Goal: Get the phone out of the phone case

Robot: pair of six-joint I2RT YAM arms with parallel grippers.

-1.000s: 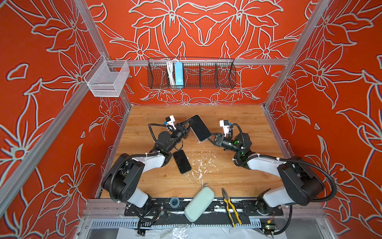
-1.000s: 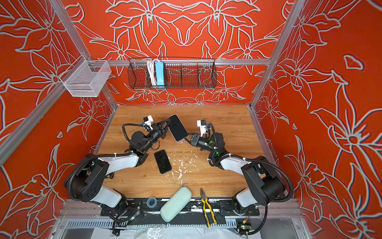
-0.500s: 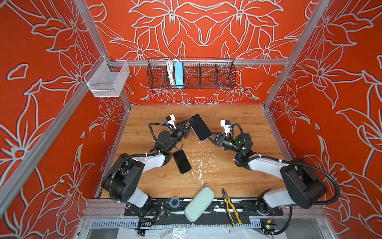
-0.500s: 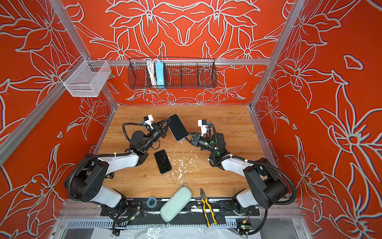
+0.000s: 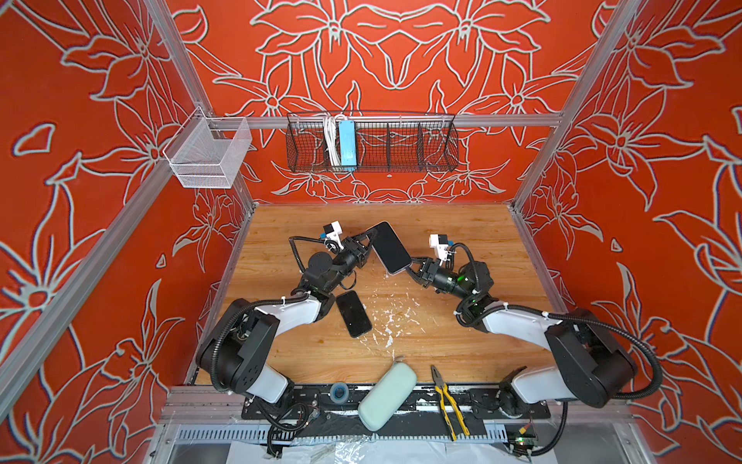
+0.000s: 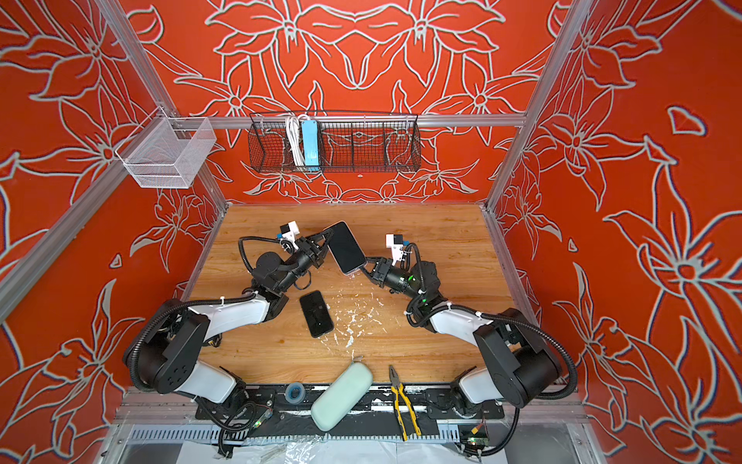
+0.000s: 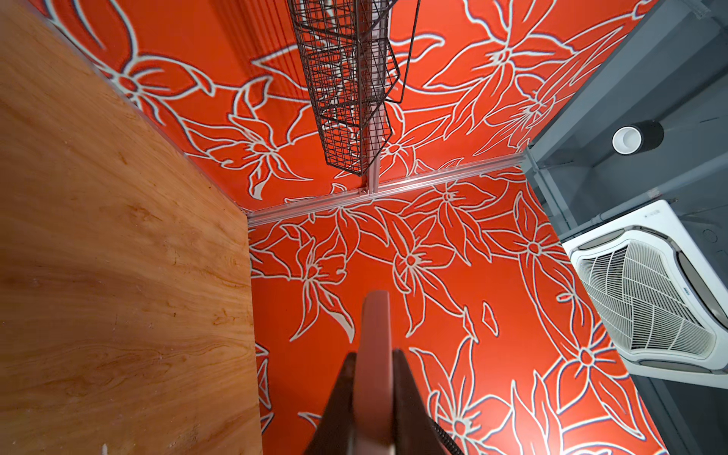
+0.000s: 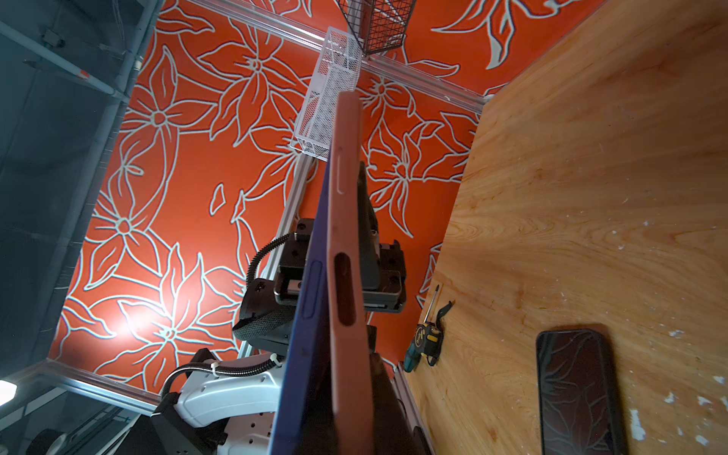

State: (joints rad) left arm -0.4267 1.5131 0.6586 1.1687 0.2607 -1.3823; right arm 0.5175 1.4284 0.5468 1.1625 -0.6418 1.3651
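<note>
The wooden table [image 5: 461, 225] fills the floor of the booth, its grain running left to right. A black phone [image 5: 353, 314] lies flat on it, left of centre, screen up. White flecks [image 5: 391, 321] are scattered just right of the phone. At the near edge a pale green pouch [image 5: 387, 395] and yellow-handled pliers [image 5: 447, 397] overhang the wood.
</note>
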